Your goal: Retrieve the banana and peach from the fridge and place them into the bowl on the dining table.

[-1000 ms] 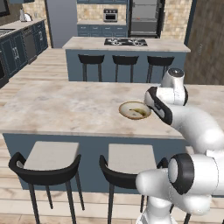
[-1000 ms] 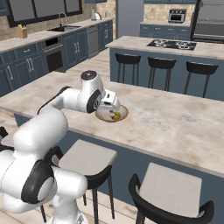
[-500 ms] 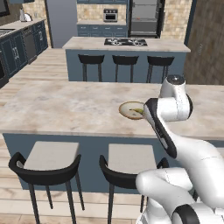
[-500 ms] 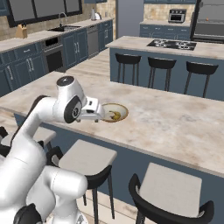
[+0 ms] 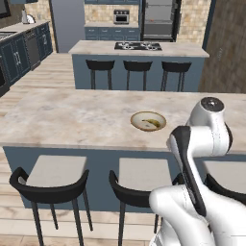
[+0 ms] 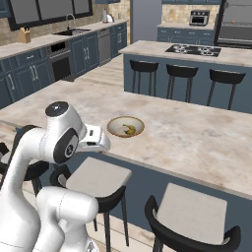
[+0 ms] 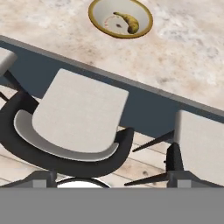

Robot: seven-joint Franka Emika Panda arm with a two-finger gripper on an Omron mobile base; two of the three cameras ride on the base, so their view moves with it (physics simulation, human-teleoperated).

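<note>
The bowl (image 5: 148,121) (image 6: 125,127) (image 7: 120,18) sits on the dining table (image 5: 72,117) (image 6: 197,138), near its front edge. Inside it lies the banana (image 5: 153,121) (image 6: 130,130) (image 7: 128,22), yellow with dark tips. My gripper (image 6: 101,141) (image 7: 107,175) is open and holds nothing. It hangs in front of the table's edge, above a stool, well short of the bowl. The fridge (image 5: 160,19) (image 6: 236,27) stands far back, its inside shelves showing. The peach is too small to make out at that distance.
Black-backed stools (image 5: 50,178) (image 6: 101,179) (image 7: 78,118) line the table's near side, right under my hand. Behind the table is the island with a cooktop (image 5: 139,46) (image 6: 192,49) and three more stools. Blue-grey cabinets (image 6: 44,64) run along the left wall.
The arm has pulled back from over the bowl toward the base, bringing the hand off the table to hang above a stool. The jaws stayed open. The banana stays in the bowl.
</note>
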